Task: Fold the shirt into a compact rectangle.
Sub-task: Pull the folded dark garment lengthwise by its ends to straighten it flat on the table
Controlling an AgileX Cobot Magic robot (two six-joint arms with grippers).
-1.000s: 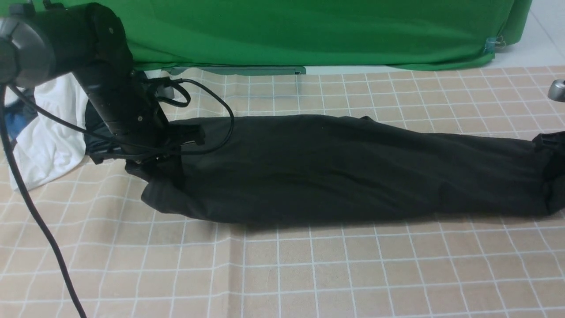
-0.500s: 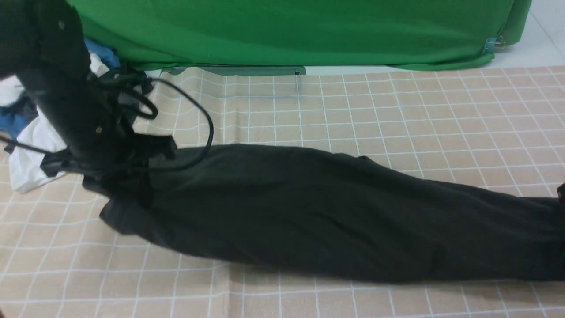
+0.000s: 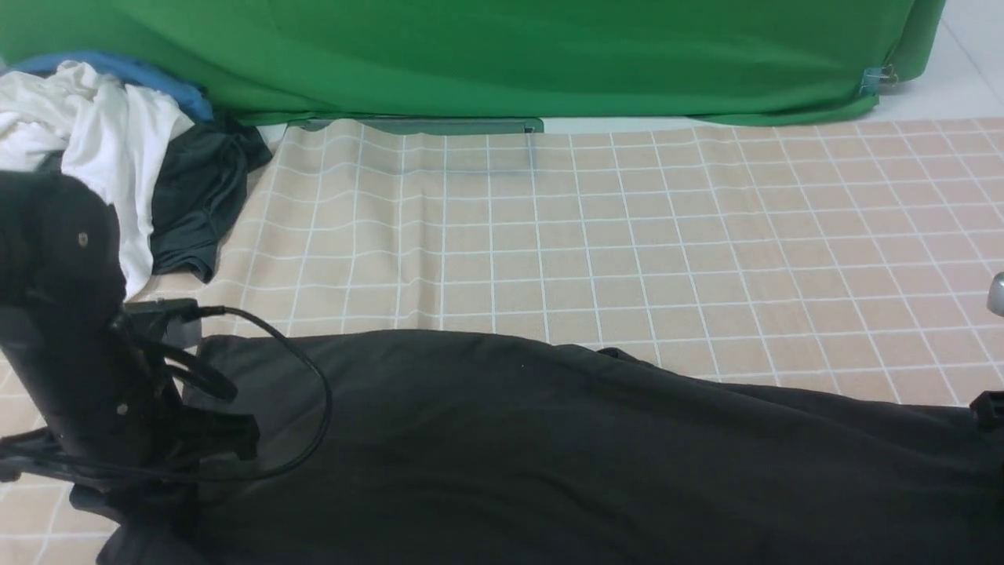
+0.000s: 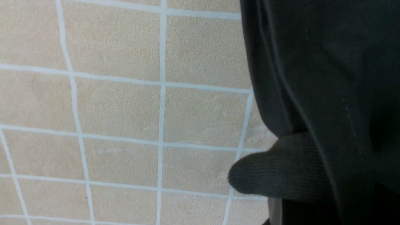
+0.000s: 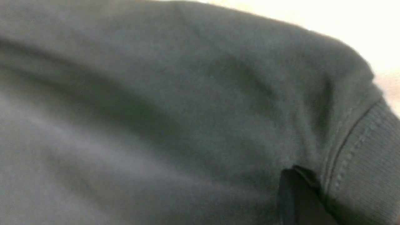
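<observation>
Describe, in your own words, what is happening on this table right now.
A two-armed robot is folding a black shirt. Its left hand grips one end and its right hand grips the other, near a ribbed edge. The shirt stretches between them as a long band, low over the near part of the checked cloth. It is not yet a compact rectangle. A white garment and a dark garment lie heaped at the far left corner.
</observation>
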